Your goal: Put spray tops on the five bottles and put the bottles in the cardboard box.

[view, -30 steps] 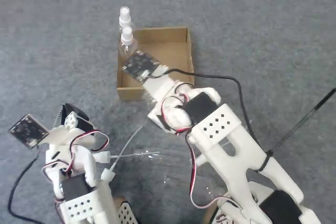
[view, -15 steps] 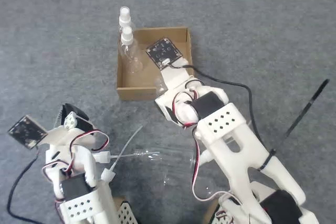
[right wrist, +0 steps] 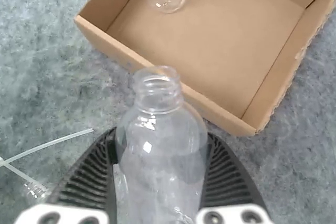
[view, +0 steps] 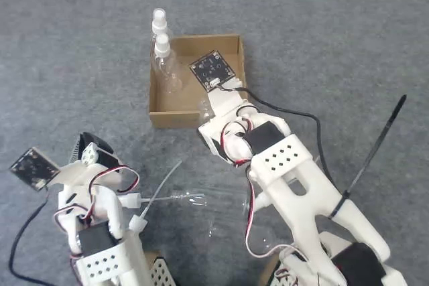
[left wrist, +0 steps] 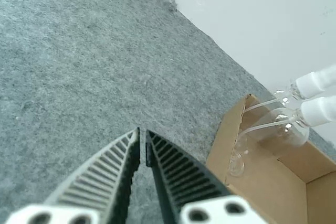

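Uncapped bottle (right wrist: 160,150): clear, neck open, no spray top. It is clamped in the right hand, with its neck just at the near wall of the cardboard box, on the outer side.
Right hand (right wrist: 161,137): the black ribbed fingers (right wrist: 92,174) pinch the uncapped bottle on both sides of its body. The hand hangs over the counter beside the box's near wall.
Cardboard box (view: 173,118): shallow and open-topped, it sits on the counter ahead of both arms. Most of its floor is bare.
First capped bottle (view: 166,65): clear with a white spray top, inside the box at the far left corner, its base on the box floor.
Second capped bottle (view: 159,21): white spray top, just behind the first. I cannot tell whether it is inside the box or just outside it.
Left hand (left wrist: 142,132): fingers pressed together with only a thin slit between them, nothing held. It is low over bare counter, well apart from the box.
Loose spray top (view: 137,200): white with a thin dip tube, lying on the counter between the arms.
Lying bottle (view: 214,200): clear, on its side just beside the loose spray top.
Counter (view: 67,65): covered in grey felt.
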Robot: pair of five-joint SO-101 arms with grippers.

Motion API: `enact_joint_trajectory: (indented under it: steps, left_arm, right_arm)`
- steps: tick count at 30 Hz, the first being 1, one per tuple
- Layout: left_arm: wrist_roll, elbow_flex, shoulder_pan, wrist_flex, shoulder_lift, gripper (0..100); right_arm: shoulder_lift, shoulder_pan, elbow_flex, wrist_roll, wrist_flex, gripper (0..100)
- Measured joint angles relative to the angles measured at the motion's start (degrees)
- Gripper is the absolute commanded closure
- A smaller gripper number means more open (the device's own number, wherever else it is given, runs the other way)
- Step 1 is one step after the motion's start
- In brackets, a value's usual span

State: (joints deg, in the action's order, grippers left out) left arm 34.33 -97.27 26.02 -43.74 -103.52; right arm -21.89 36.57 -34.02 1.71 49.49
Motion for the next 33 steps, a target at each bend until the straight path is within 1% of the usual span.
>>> enact_joint_trajectory:
  steps: [4,7,16,19,24,29,33]
  left_arm:
    - [0.0,0.35,0.0,0.0,0.0,99]
    - [0.0,3.52,0.09,-0.62,0.0,99]
    - [0.0,17.58,0.09,-12.84,0.0,99]
    - [0.09,20.57,-0.62,-14.68,0.0,99]
    - [-0.18,22.95,-3.16,-17.05,0.0,99]
    - [-0.7,24.26,-3.6,-17.49,0.0,99]
    - [-0.88,27.52,-3.6,-20.4,0.0,99]
  right_arm:
    - [0.0,0.0,0.0,0.0,0.0,99.1]
    - [0.0,0.0,0.0,0.0,0.0,99.1]
    - [0.0,0.0,0.0,0.0,0.0,99.1]
    - [0.0,0.0,-0.35,0.0,-0.26,99.1]
    - [0.0,0.0,-4.48,0.0,-4.92,99.1]
    - [0.0,0.0,-4.84,0.0,-6.33,99.1]
    - [0.0,0.0,-4.84,0.0,-6.33,99.1]
